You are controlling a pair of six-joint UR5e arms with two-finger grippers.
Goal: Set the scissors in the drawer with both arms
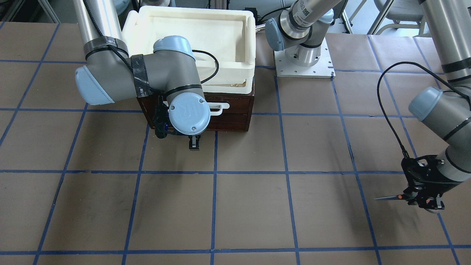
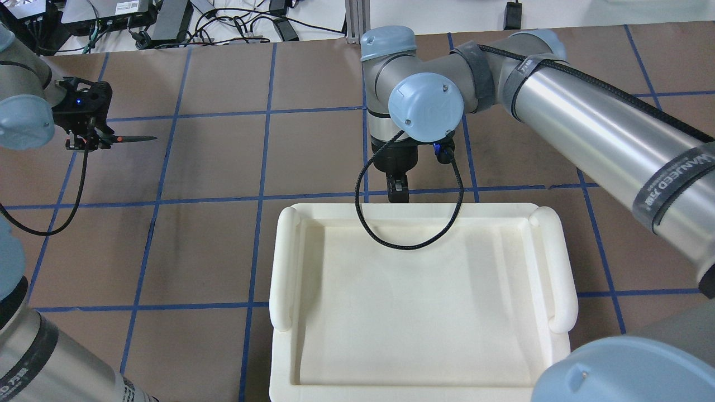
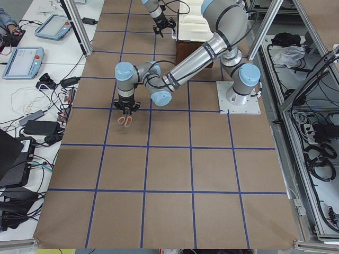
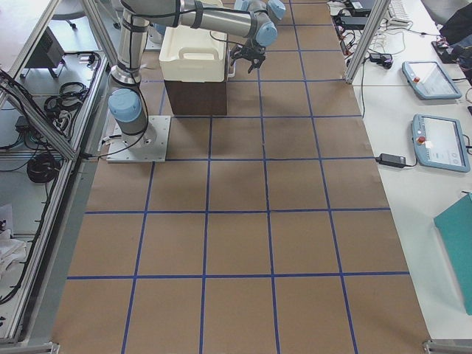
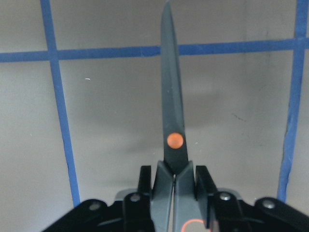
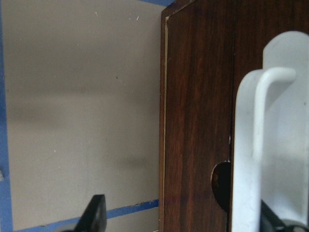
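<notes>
Left gripper point(image 5: 174, 180) is mine, fingers point(image 5: 145, 186) clamped on scissors point(image 5: 172, 96) just behind the orange pivot, blades pointing out past the tips. Right gripper point(image 6: 183, 211) fingers spread wide, drawer point(image 6: 198, 121) handle point(image 6: 277, 121) between them.

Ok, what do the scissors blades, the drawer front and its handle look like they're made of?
The scissors blades: dull grey metal, thin and tapering, likely steel. The drawer front: dark brown wood or veneer, visible grain, slight sheen. Its handle: smooth white, probably plastic, possibly painted metal.
</notes>
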